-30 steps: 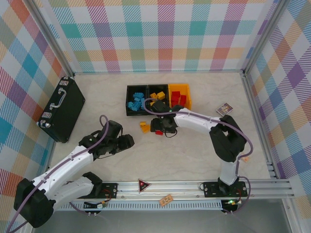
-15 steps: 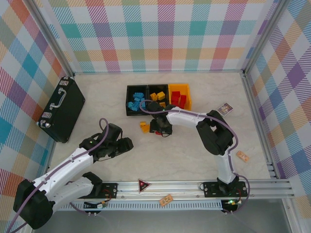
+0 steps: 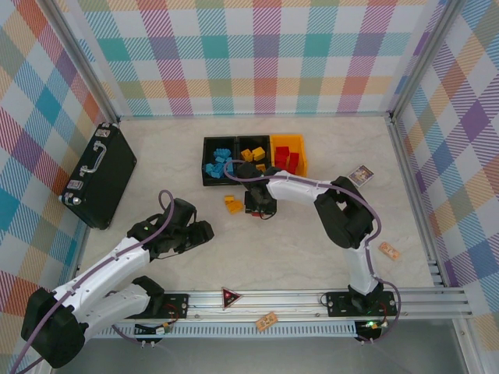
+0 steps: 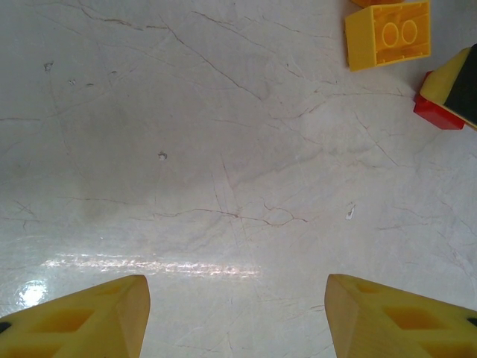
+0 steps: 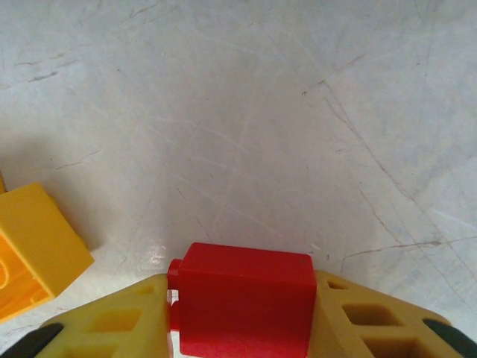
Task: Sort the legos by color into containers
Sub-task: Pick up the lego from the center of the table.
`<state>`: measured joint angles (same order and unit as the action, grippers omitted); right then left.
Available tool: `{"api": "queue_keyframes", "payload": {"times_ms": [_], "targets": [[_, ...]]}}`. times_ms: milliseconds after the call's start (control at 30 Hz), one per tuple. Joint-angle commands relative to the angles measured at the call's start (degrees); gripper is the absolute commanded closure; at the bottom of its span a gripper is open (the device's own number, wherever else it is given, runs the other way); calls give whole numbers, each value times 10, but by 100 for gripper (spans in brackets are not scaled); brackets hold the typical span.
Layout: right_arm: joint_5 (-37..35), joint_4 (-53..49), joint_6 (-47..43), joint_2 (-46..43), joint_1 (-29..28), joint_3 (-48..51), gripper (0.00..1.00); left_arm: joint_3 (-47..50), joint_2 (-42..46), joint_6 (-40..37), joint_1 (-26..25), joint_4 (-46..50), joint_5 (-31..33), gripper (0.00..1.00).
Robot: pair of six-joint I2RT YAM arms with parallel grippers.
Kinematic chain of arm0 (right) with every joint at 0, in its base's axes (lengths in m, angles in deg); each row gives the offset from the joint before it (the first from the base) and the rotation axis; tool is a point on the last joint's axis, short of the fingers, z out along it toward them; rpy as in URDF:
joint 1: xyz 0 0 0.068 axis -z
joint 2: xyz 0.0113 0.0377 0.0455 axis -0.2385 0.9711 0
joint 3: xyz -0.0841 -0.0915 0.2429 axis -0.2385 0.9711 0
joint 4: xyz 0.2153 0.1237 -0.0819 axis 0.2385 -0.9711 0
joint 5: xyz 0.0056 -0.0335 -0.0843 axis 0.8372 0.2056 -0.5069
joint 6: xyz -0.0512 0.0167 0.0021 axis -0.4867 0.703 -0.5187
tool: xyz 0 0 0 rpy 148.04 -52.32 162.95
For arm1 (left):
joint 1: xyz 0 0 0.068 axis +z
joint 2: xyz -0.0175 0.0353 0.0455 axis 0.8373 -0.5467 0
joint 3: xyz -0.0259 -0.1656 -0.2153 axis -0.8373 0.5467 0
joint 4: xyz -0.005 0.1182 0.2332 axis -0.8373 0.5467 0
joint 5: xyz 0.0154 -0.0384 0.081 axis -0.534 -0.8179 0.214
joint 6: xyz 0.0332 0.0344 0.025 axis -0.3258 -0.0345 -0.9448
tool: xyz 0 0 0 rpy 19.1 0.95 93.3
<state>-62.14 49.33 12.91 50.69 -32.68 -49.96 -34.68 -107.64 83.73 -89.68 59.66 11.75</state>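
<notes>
Small red lego brick point(image 5: 244, 298), squarish, smooth-sided, gripped by right claw point(image 5: 242, 309) low over pale counter point(image 5: 261, 112), left claw point(image 4: 235, 291) released, hovering low, near left.

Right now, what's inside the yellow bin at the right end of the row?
The yellow bin holds a pile of red bricks. Its floor beneath them is covered, so anything lying under the pile, and the exact count, cannot be told.
</notes>
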Motion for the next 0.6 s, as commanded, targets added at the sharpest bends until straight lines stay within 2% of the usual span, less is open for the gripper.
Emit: {"api": "queue_keyframes", "payload": {"times_ms": [0,367,567], "targets": [[-5,-6,-17,2,-1,17,63,10,-3,12,4,-7,-4,37],[-30,7,-45,-106,11,78,64,-7,-46,16,-5,-40,-13,37],[-40,9,-58,-171,43,109,64,-30,-83,16,-21,-65,-16,37]]}}
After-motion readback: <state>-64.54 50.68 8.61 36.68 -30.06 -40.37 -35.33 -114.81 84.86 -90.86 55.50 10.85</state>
